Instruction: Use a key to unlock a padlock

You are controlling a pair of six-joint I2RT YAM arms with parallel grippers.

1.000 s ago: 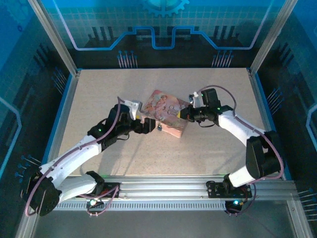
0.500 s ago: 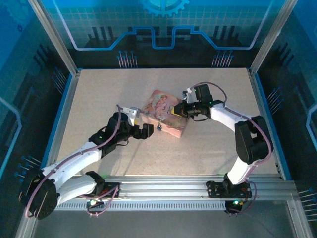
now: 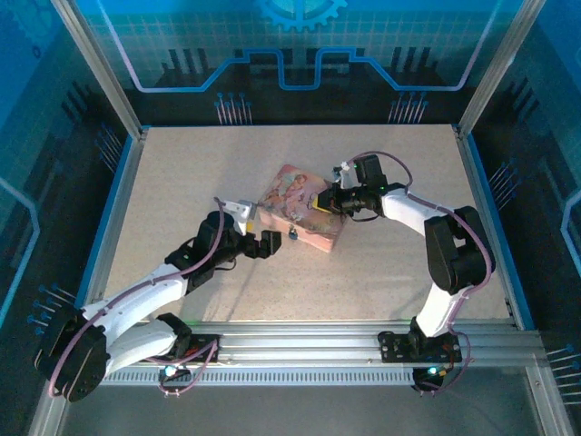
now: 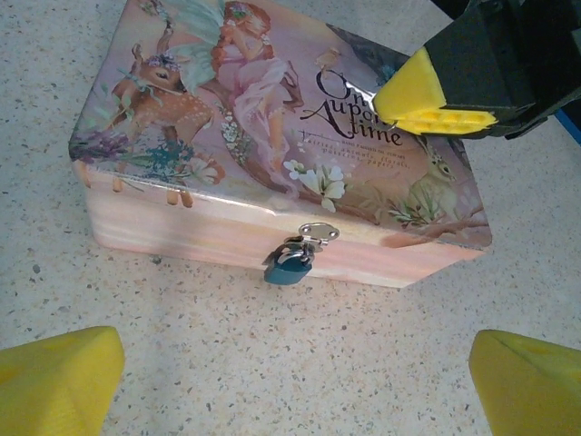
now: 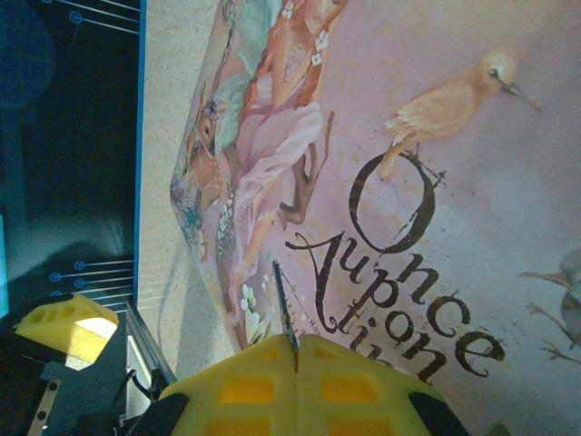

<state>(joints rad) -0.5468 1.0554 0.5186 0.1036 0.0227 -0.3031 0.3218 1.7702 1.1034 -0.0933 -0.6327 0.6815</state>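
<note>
top external shows the pink tin (image 3: 304, 216) lying between the arms, lock side toward the left gripper (image 3: 261, 243), whose fingers are spread wide just short of it, probably to steady the padlock (image 4: 289, 267) hanging on the front wall. right gripper (image 5: 298, 347) is over the lid, pads pressed together on what looks like the key (image 5: 283, 304), tip out for insertion.

Speckled beige tabletop (image 3: 381, 272) w/ blue edging; alu frame posts (image 3: 97, 68); blue-lit circuit-print back wall (image 3: 381, 36).
</note>
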